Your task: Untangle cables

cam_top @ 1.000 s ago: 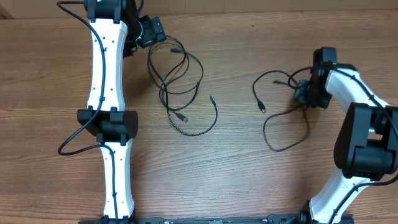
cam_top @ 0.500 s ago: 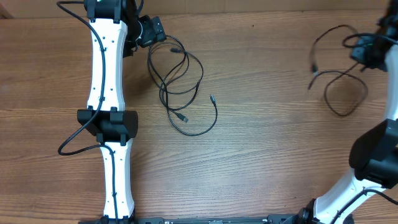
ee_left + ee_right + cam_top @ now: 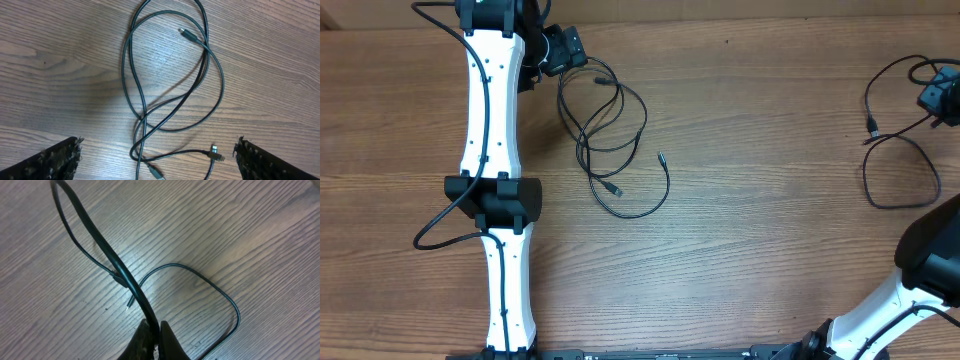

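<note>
A bundle of thin black cables [image 3: 610,135] lies in loose crossing loops on the wooden table beside my left arm; it also shows in the left wrist view [image 3: 170,85], with silvery plug tips [image 3: 216,152] near the jaws. My left gripper [image 3: 565,50] hangs over the bundle's far end, wide open and empty, its fingers at the edges of the left wrist view [image 3: 157,160]. My right gripper [image 3: 938,100] is at the far right edge, shut on a separate black cable [image 3: 900,150] that hangs in loops below it. The right wrist view shows the closed fingers [image 3: 152,332] pinching that cable [image 3: 115,270].
The wooden table [image 3: 750,250] spans the whole overhead view. The white left arm [image 3: 490,150] runs along the left side with its own thicker black cable. The right arm's base [image 3: 930,260] stands at the lower right.
My right gripper has carried its cable from the middle right out to the far right edge, well apart from the bundle. The left arm and the bundle have not moved.
</note>
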Controlling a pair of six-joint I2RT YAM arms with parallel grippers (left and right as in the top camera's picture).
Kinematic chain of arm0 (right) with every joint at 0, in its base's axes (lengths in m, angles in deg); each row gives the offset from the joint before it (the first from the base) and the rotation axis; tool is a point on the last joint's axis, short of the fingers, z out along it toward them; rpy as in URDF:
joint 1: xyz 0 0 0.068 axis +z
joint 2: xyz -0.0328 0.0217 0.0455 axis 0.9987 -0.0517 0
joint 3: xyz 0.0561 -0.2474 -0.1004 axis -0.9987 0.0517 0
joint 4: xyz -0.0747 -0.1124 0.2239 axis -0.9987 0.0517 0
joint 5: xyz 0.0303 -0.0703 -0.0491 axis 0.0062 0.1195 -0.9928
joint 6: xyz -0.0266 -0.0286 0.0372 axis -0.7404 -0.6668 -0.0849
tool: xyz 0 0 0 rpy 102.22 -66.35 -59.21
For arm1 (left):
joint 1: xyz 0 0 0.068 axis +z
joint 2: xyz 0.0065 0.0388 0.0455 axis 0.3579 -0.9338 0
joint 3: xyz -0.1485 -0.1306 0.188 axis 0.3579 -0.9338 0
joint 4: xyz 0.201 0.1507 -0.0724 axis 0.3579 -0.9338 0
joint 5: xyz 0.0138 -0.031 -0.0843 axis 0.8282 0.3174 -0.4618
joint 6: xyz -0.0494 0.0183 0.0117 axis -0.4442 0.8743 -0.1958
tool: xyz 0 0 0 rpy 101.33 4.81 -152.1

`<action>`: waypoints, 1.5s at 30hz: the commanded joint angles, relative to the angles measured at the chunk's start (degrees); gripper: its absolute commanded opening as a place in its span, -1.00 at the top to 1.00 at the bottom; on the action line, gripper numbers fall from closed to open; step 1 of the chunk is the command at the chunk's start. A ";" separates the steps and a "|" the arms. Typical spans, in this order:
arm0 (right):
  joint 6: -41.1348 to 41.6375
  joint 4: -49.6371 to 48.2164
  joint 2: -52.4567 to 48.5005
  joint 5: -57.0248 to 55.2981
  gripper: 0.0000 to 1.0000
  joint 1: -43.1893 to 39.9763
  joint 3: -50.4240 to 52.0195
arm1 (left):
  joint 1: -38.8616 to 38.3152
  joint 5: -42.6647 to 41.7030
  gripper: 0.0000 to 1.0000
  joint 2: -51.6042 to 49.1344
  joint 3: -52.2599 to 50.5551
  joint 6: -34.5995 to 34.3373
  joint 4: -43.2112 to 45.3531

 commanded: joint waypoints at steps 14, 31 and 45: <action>0.00 0.74 -1.33 0.15 -0.43 0.00 0.33 | -0.24 0.39 -0.99 2.58 0.83 1.07 -0.13; -0.28 7.08 -1.33 28.41 -0.52 0.37 0.33 | -0.11 0.39 -0.99 2.58 0.83 1.07 -0.13; -0.22 11.19 -1.33 29.64 -0.79 9.97 0.33 | -0.20 0.42 -0.99 2.58 0.83 1.05 1.46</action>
